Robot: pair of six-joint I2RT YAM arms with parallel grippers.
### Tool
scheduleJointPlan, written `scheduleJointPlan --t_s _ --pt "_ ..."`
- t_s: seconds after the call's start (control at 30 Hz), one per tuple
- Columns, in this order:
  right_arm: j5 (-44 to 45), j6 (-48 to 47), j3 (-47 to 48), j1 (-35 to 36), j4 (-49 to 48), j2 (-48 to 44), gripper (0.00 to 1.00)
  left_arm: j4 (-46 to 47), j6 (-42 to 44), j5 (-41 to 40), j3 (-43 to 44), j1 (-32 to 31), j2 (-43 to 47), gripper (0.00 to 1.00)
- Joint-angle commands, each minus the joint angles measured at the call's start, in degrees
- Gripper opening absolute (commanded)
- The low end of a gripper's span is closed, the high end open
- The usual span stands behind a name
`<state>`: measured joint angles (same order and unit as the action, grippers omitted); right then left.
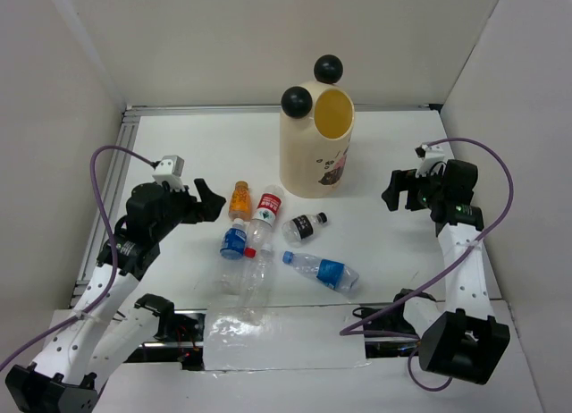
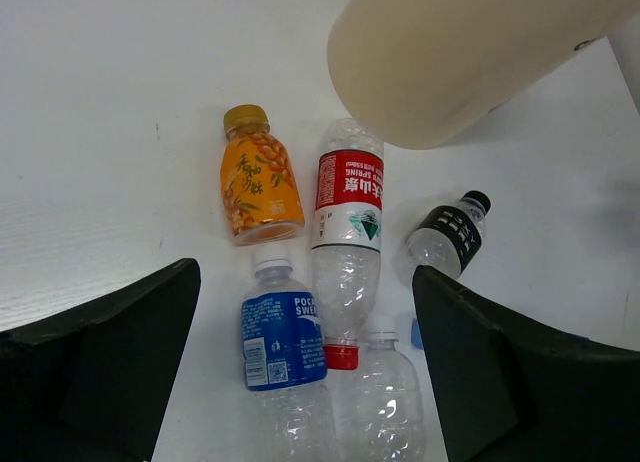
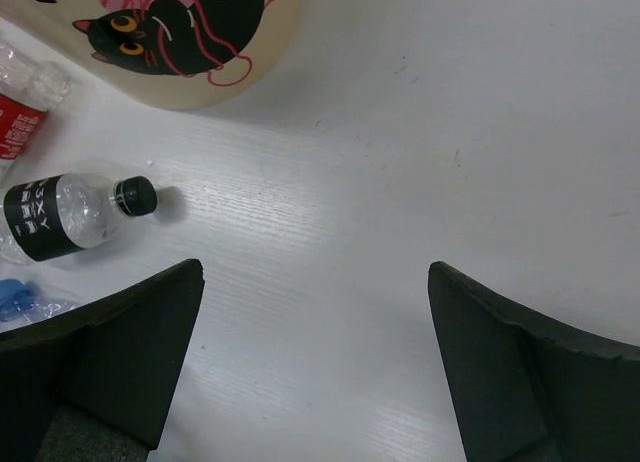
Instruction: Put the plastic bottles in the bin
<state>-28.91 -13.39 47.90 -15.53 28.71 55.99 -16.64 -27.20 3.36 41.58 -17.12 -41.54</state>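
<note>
Several plastic bottles lie in a cluster on the white table in front of the bin (image 1: 315, 154), a tall cream cylinder with two black ball ears (image 1: 296, 100) and a cat print. They are an amber one (image 1: 239, 200), a red-label one (image 1: 265, 211), a black-label one (image 1: 304, 225), a blue-label one (image 1: 234, 242), a clear one (image 1: 256, 279) and a blue-cap one (image 1: 322, 270). My left gripper (image 1: 207, 201) is open and empty, hovering left of the cluster; its wrist view shows the blue-label bottle (image 2: 282, 337) between the jaws. My right gripper (image 1: 393, 191) is open and empty, right of the bin.
White walls enclose the table at the back and both sides. A sheet of clear plastic film (image 1: 241, 328) lies at the near edge between the arm bases. Bare table lies under my right gripper (image 3: 315, 272), with the black-label bottle (image 3: 60, 217) to its left.
</note>
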Motion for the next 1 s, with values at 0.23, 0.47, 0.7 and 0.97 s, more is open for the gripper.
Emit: scheduleJointPlan --t_s 0.23,0.47,0.7,0.97 --pt "2.10 0.12 0.71 0.06 -1.99 -3.07 1.00 2.41 0.39 1.74 0.08 -0.72 0.58 1.00" --pt "-6.02 -8.64 0.70 0.06 2.47 -0.36 0.98 2.41 0.39 2.26 -0.45 -0.72 0.59 0.90" --pt "-28.22 -26.51 4.40 2.51 12.62 1.15 0.57 -3.30 1.01 2.18 1.66 -0.72 -3.64 0.40" --pt "-26.13 -39.68 0.80 20.16 4.45 0.43 1.00 -5.06 -0.22 0.52 -1.41 -4.40 -3.55 0.98"
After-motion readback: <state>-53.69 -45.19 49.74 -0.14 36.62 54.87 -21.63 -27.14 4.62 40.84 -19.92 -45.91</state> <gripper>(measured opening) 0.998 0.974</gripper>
